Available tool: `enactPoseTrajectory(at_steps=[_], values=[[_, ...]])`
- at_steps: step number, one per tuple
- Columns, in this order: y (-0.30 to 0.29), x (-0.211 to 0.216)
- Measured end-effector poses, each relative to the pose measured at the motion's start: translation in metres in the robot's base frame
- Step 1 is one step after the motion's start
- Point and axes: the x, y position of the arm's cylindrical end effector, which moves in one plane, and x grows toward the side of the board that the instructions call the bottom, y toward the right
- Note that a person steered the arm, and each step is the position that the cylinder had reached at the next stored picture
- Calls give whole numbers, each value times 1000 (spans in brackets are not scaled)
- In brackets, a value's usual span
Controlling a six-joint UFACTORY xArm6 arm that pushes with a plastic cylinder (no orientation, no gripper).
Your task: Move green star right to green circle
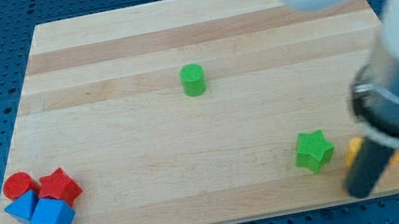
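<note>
One tip: my tip [359, 191] is bare, holding nothing, just right of the green star [313, 150].
Yellow block [352, 151]: half hidden, probably touching the rod.
Green circle [193, 80]: well up-left.
Risk: a low push sends the star off-line.

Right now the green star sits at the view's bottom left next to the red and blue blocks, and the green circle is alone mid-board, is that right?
Not quite. The green star sits at the view's bottom right, far from the red and blue blocks, which cluster at the bottom left. The green circle is alone mid-board, as the camera view shows.
</note>
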Motion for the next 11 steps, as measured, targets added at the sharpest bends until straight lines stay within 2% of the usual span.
enactPoseTrajectory(at_steps=[2,5,9,11], values=[[-12,-36],[-87,-114],[-51,-111],[-53,-163]])
